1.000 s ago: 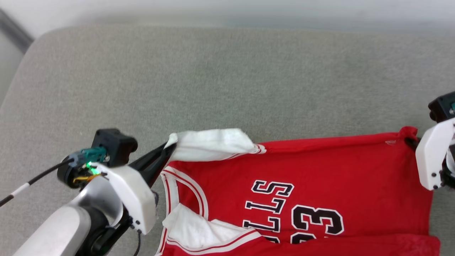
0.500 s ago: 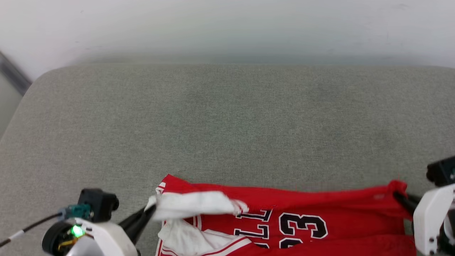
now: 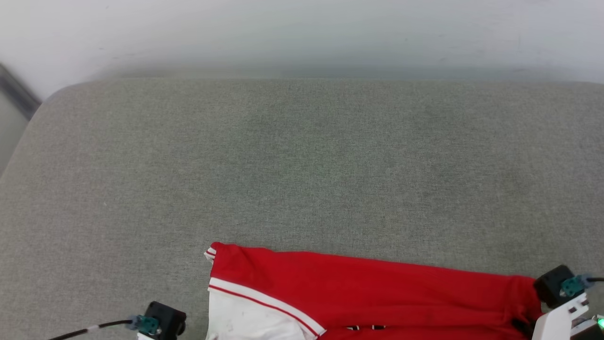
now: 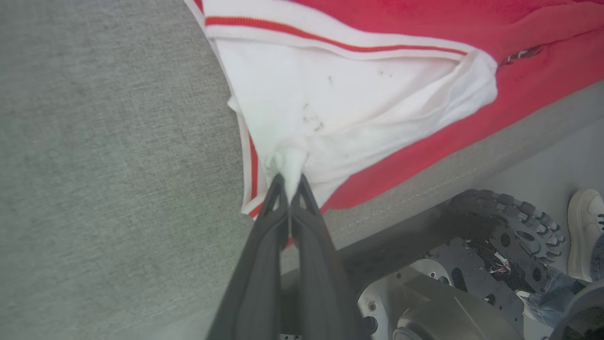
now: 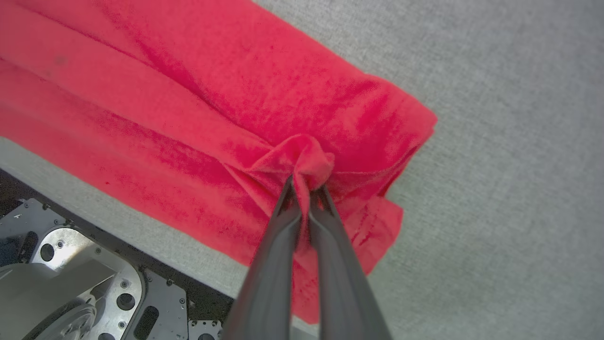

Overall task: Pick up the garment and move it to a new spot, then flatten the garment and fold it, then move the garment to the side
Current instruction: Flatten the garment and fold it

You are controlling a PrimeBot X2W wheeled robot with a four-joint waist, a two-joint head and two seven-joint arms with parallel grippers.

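The garment (image 3: 358,288) is a red jersey with white trim, folded over on itself along the near edge of the grey cushion. Its red back faces up and the print is almost hidden. In the left wrist view my left gripper (image 4: 289,178) is shut on a pinch of the white fabric (image 4: 339,104). In the right wrist view my right gripper (image 5: 306,186) is shut on a bunched red corner of the garment (image 5: 198,94). The head view shows the wrist camera housings at the bottom left (image 3: 163,321) and bottom right (image 3: 559,288), and part of my right gripper.
The grey cushion (image 3: 302,165) stretches wide and bare beyond the garment to a pale wall. Its near edge drops to my metal base (image 4: 453,293). A person's white shoe (image 4: 585,231) stands on the floor beside the base.
Both grippers have pulled the far edge of the garment toward me, folding it over so the print is covered. The head camera has also tilted, showing more of the wall.
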